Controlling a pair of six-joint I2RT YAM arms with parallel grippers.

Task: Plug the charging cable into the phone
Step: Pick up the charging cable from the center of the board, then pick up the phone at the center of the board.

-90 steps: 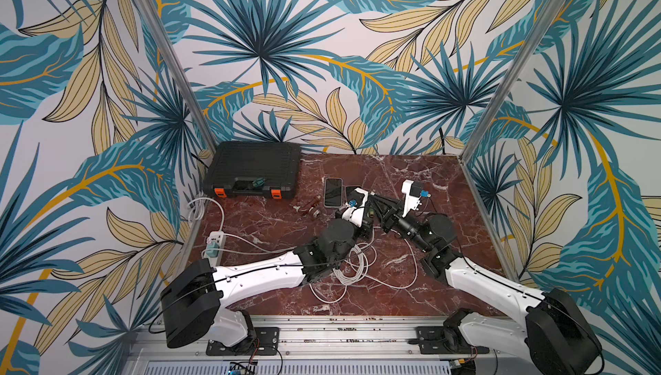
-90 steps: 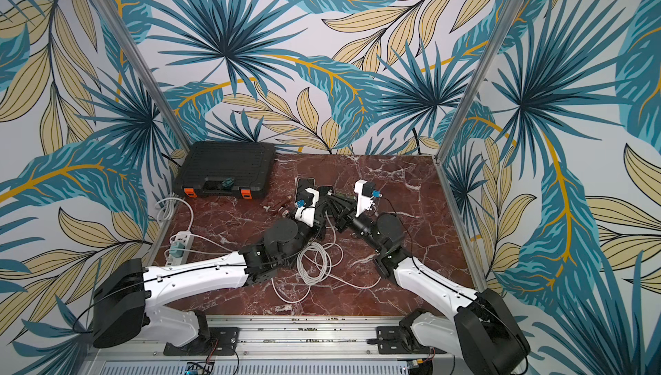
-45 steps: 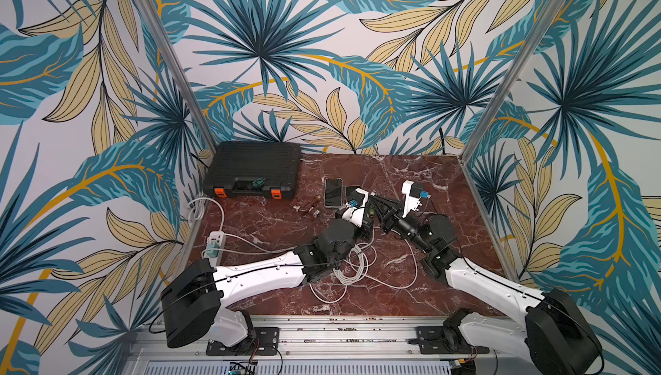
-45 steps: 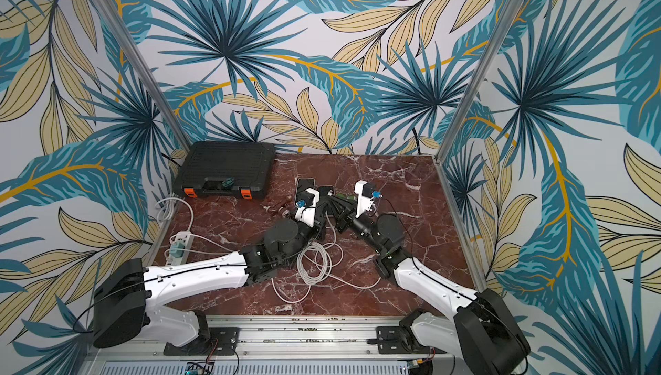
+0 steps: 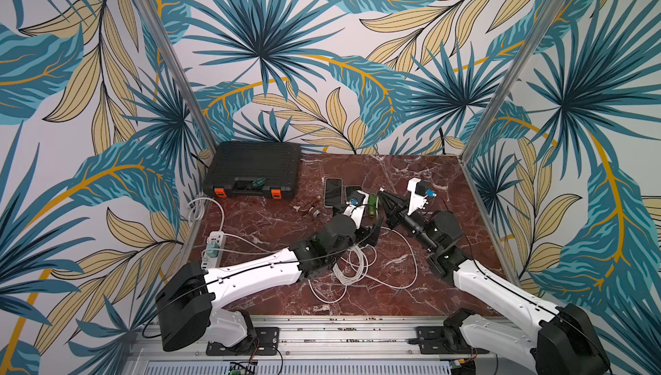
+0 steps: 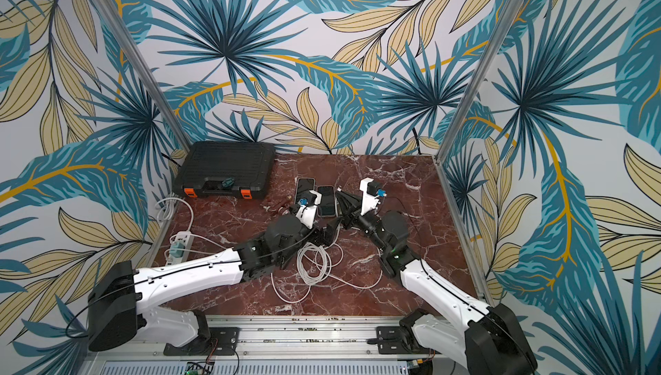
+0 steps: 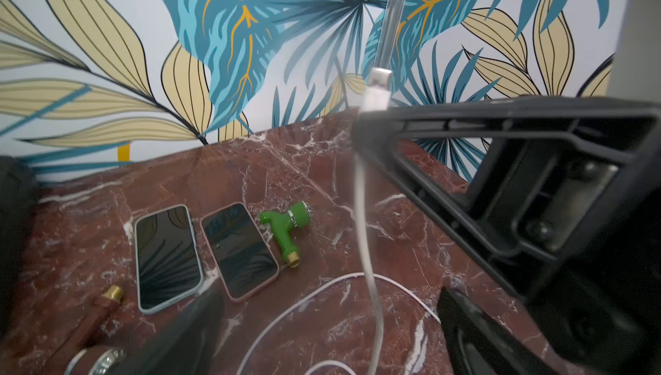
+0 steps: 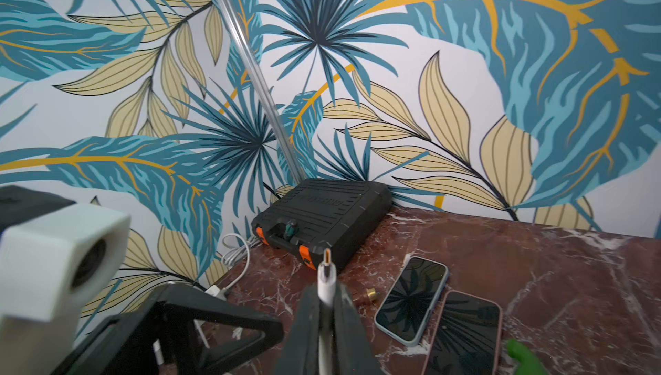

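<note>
Two phones lie screen-up side by side on the marble table: a phone in a pale blue case (image 5: 332, 191) (image 7: 168, 257) (image 8: 411, 300) and a phone in a pink case (image 6: 326, 201) (image 7: 239, 250) (image 8: 465, 334). My right gripper (image 5: 383, 194) (image 8: 327, 307) is shut on the white charging cable just behind its plug (image 8: 326, 269) (image 7: 375, 92), held above the table to the right of the phones. The cable's slack lies coiled (image 5: 352, 262) on the table. My left gripper (image 5: 357, 217) (image 7: 329, 330) is open and holds nothing, with the cable hanging between its fingers.
A black toolbox (image 5: 255, 173) sits at the back left. A white power strip (image 5: 214, 244) lies at the left edge. A green pipe fitting (image 7: 286, 228) lies right of the pink phone, and a brown brass-tipped fitting (image 7: 103, 305) lies left of the phones.
My left gripper has opened. The right gripper keeps its hold on the cable end and has barely moved.
</note>
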